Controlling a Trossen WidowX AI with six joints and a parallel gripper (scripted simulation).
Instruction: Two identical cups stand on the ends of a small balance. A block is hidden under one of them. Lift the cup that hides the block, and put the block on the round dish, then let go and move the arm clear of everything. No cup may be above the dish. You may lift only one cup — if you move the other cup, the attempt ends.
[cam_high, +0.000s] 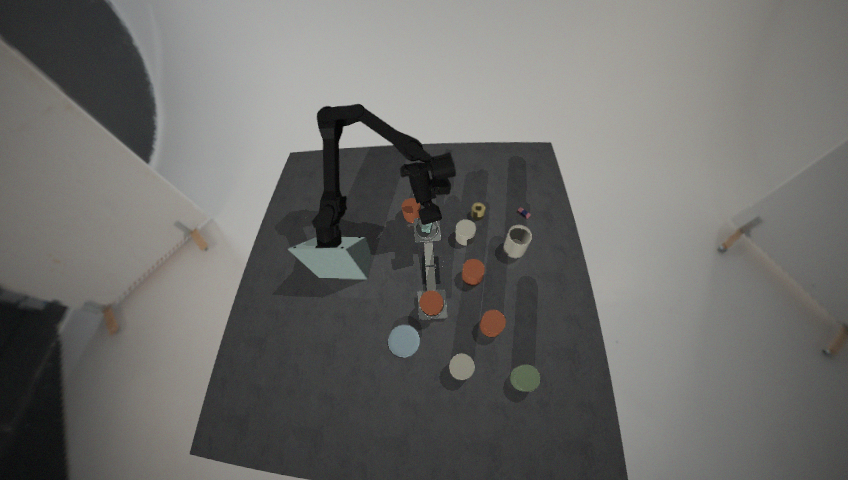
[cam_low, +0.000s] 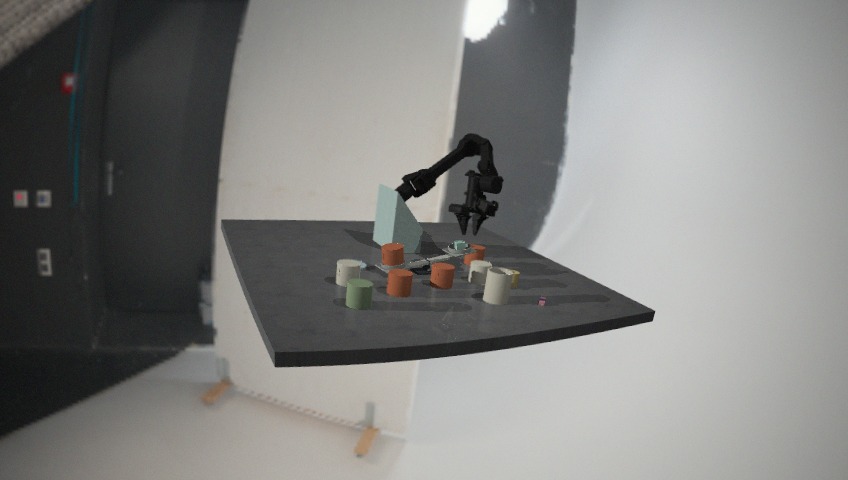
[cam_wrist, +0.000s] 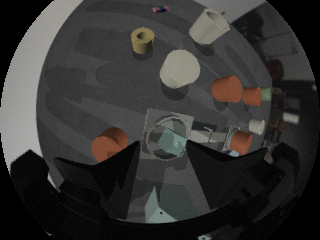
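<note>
The teal block (cam_high: 426, 228) (cam_low: 458, 244) (cam_wrist: 171, 142) sits uncovered inside the ring on one end of the balance (cam_high: 429, 274) (cam_low: 440, 259) (cam_wrist: 204, 136). My gripper (cam_low: 470, 233) (cam_wrist: 163, 144) is open, partly spread and empty, pointing down above the block. An orange cup (cam_high: 431, 303) (cam_low: 392, 254) (cam_wrist: 241, 142) stands on the other end. Another orange cup (cam_high: 410, 209) (cam_low: 474, 255) (cam_wrist: 106, 146) is on the table beside the block's end. The light blue round dish (cam_high: 404, 340) (cam_low: 362, 265) lies near the covered end, with no cup above it.
Two more orange cups (cam_high: 473, 271) (cam_high: 492, 322), white cups (cam_high: 465, 231) (cam_high: 461, 366), a green cup (cam_high: 525, 378) (cam_low: 359, 294) and a tall white cup (cam_low: 496, 286) stand beyond the balance. A yellow ring-shaped piece (cam_wrist: 143, 46) and a small pink-blue object (cam_high: 523, 212) are there too.
</note>
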